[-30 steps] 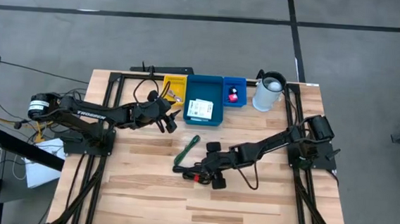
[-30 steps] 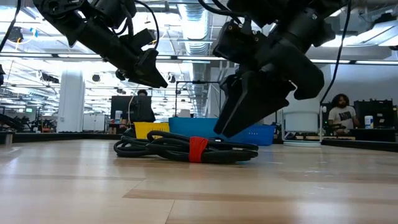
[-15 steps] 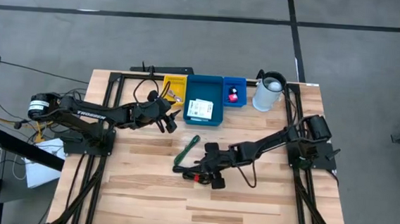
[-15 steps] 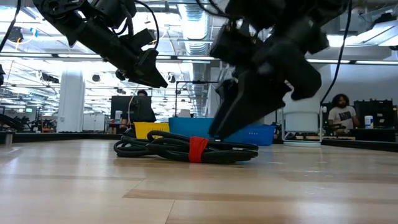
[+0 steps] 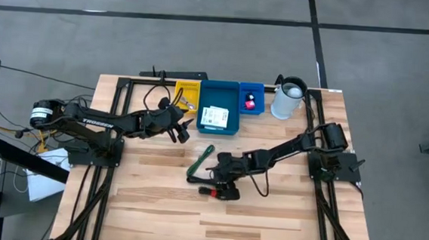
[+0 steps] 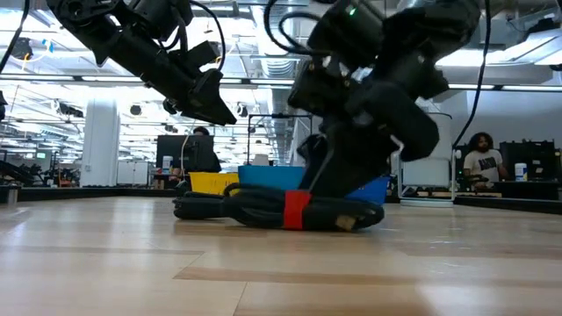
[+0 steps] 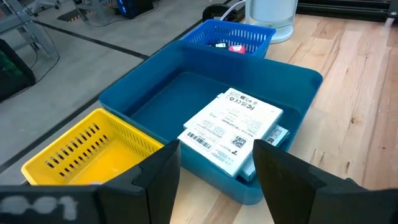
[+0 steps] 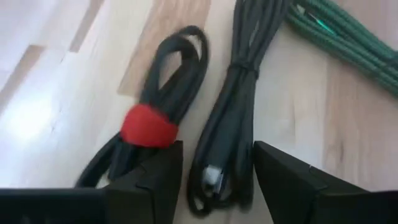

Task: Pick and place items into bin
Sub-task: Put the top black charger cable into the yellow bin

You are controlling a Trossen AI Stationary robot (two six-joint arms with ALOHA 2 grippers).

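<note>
A black cable bundle (image 5: 211, 185) with a red band (image 8: 149, 126) lies on the wooden table, next to a green braided cord (image 5: 200, 161). My right gripper (image 8: 215, 182) is down at the bundle, open, with a finger on either side of a folded black strand (image 8: 227, 118). My left gripper (image 7: 214, 186) hangs open and empty above the table, at the near left of the blue bin (image 5: 218, 105). White printed cards (image 7: 233, 127) lie flat in the bin. A pink piece (image 5: 250, 101) sits in the small blue basket (image 5: 251, 89). My right gripper comes at the cable bundle slanting down from the table's right. Its fingers (image 8: 283, 180) straddle the black strand beside the red band, lying along it. The bundle lies on the table. I cannot tell whether the finger pads press on the strand.
A yellow basket (image 5: 187, 95) stands left of the bin and a white jug (image 5: 288, 99) at the far right. Black frame rails run along the table's sides. Bare wood lies toward the near edge. People sit in the room beyond the table.
My right gripper has sunk and gone a little toward the table's left, tipping further down, onto the cable bundle. In the low view the bundle has shifted a little along the table.
</note>
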